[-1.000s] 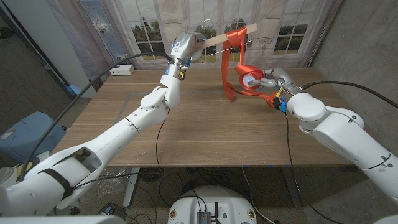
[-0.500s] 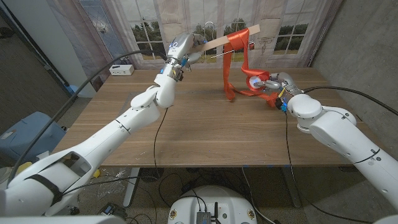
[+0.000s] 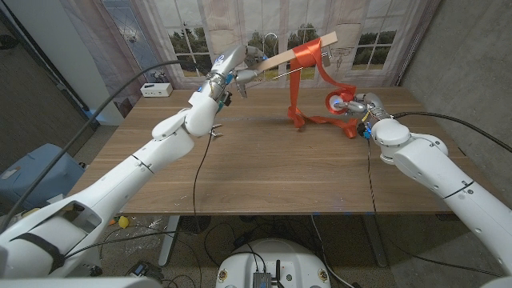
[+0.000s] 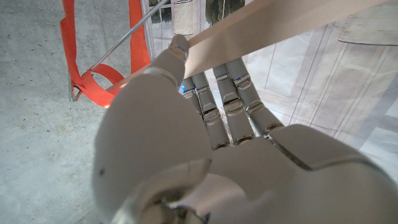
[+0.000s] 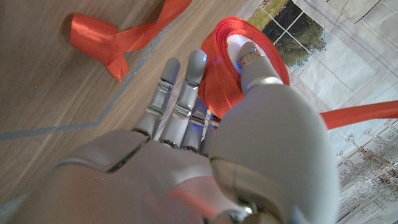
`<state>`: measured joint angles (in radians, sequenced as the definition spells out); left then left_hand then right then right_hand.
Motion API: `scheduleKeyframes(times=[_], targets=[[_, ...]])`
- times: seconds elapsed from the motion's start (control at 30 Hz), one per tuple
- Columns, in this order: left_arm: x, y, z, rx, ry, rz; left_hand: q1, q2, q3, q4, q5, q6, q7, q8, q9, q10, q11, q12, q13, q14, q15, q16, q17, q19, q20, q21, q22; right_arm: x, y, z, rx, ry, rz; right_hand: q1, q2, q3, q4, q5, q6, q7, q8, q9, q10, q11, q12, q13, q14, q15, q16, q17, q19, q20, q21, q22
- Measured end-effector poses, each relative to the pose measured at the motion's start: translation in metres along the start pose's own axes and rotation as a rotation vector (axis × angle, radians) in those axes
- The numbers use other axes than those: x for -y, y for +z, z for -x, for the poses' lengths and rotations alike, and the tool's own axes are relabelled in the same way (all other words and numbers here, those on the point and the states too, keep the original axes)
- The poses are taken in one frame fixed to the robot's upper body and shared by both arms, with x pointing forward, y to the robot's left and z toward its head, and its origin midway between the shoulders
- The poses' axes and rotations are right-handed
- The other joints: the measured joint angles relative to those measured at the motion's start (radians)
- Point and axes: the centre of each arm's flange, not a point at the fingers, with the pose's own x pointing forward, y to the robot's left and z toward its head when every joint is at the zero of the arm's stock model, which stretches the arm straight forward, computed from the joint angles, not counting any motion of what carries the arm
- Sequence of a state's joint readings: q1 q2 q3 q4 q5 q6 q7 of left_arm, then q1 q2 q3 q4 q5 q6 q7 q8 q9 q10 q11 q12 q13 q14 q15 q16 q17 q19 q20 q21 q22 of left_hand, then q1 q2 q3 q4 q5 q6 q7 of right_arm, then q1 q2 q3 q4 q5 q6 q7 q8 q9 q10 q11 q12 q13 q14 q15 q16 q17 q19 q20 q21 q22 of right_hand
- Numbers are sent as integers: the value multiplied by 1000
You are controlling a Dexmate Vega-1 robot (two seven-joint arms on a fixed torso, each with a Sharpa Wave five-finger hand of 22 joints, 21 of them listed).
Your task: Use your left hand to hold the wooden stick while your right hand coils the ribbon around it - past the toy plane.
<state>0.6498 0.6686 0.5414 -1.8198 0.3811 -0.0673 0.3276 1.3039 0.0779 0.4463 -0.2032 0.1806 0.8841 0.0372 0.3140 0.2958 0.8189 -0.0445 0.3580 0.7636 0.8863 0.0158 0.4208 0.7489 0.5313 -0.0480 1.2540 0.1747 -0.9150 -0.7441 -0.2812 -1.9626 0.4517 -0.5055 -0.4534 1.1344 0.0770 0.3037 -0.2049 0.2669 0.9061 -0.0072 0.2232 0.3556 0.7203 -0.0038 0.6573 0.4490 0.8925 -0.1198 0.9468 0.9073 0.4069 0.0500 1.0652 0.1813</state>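
Since the earlier frame, the right hand (image 3: 358, 105) has been lowered, clamped on the ribbon (image 3: 308, 58) spool. At upper centre, the stick (image 3: 282, 56) is gripped by the left hand (image 3: 240, 66), ribbon wound around it, its tail on the tabletop (image 3: 264, 168).

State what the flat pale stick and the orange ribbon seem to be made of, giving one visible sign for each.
Flat pale stick: likely bare wood, matte and light tan, unpainted.
Orange ribbon: probably satin-like fabric, with bright sheen on the roll and soft folds where it hangs.
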Motion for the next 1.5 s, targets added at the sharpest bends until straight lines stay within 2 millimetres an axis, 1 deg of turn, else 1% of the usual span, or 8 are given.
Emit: scheduleKeyframes(times=[0.3, 0.57, 0.6, 0.73, 0.83, 1.03, 1.27, 1.5], targets=[[-5, -5, 6, -11, -105, 148, 0, 0, 0, 0, 0, 0, 0, -4, 7, 0, 0, -1, 3, 0, 0, -2, 1, -3, 0, 4, 0, 6, 10, -24, 25, -2, 25, 0, 0, 0, 0, 0, 0, 0, -1, 2, 0, 0, 0, 0, -5, 5, 3, 0, -2, -2, 0, 0], [-13, -10, 10, -18, -184, 198, 0, 0, 0, 0, 0, 0, 0, -7, 7, 0, 0, -4, 5, -2, -2, -2, 4, -3, 0, 4, 0, 10, 22, -33, 57, 1, 54, 0, 0, 0, 0, -1, 0, 0, -4, 3, 0, 0, 0, 0, -7, 4, 3, 0, -7, -7, 0, 0], [-11, -11, 11, -24, -229, 226, 0, 0, 0, 0, 0, 0, 0, -7, 7, 0, 0, -4, 5, -2, -2, -3, 4, -3, 0, 4, 0, 13, 29, -36, 69, -2, 61, 0, 0, 0, 0, -1, 0, 0, -4, 3, 0, 0, 0, 0, -7, 4, 3, 0, -7, -7, 0, 0], [-16, -11, 10, -21, -250, 218, 0, 0, 0, 0, 0, 0, 0, -10, 7, 0, 0, -7, 6, -2, -2, -3, 8, -5, -1, 4, 0, 14, 32, -37, 77, 0, 70, 0, 0, 0, 0, -4, 0, 0, -4, 4, 0, 0, 0, 0, -7, 4, 3, 0, -7, -7, 4, 0], [-12, -13, 10, -44, -342, 228, 0, 0, 0, 0, 0, 0, 0, -8, 7, 0, 0, -8, 7, -2, -2, -3, 9, -5, -2, 4, 0, 18, 43, -39, 96, -2, 82, 0, 0, 0, 0, -5, 0, 0, -5, 4, 0, 0, 0, 0, -7, 4, 4, 0, -7, -7, 4, 0], [-10, -14, 9, -64, -429, 203, 0, 0, 0, 0, 0, 0, 0, -8, 8, 0, 0, -10, 15, -2, -2, -4, 9, -11, 3, 6, 0, 22, 58, -39, 129, 3, 102, 0, 0, 0, 0, -5, 0, 0, -8, 5, 0, 0, 0, 0, -7, 4, 4, 0, -10, -11, 4, 0], [-9, -10, 6, -70, -494, 169, 0, 0, 0, 0, 0, 0, 0, -8, 8, 0, 0, -11, 15, -4, -4, -4, 14, -11, 3, 11, -1, 23, 66, -39, 146, 19, 117, 0, 0, 0, 0, -9, 0, 0, -4, 5, 0, 0, 0, 0, -7, 4, 4, -2, -10, -11, 7, 0], [-2, -24, 10, -157, -562, 121, 0, 0, 0, 0, 0, 6, 5, -10, 8, 5, 5, -14, 15, -4, -4, -8, 14, -16, -2, 11, 0, 28, 73, -38, 162, 16, 131, 0, 0, 0, 0, -9, 0, 0, -4, 6, 0, 0, 0, 0, -7, 4, 6, -2, -13, -13, 10, 0]])
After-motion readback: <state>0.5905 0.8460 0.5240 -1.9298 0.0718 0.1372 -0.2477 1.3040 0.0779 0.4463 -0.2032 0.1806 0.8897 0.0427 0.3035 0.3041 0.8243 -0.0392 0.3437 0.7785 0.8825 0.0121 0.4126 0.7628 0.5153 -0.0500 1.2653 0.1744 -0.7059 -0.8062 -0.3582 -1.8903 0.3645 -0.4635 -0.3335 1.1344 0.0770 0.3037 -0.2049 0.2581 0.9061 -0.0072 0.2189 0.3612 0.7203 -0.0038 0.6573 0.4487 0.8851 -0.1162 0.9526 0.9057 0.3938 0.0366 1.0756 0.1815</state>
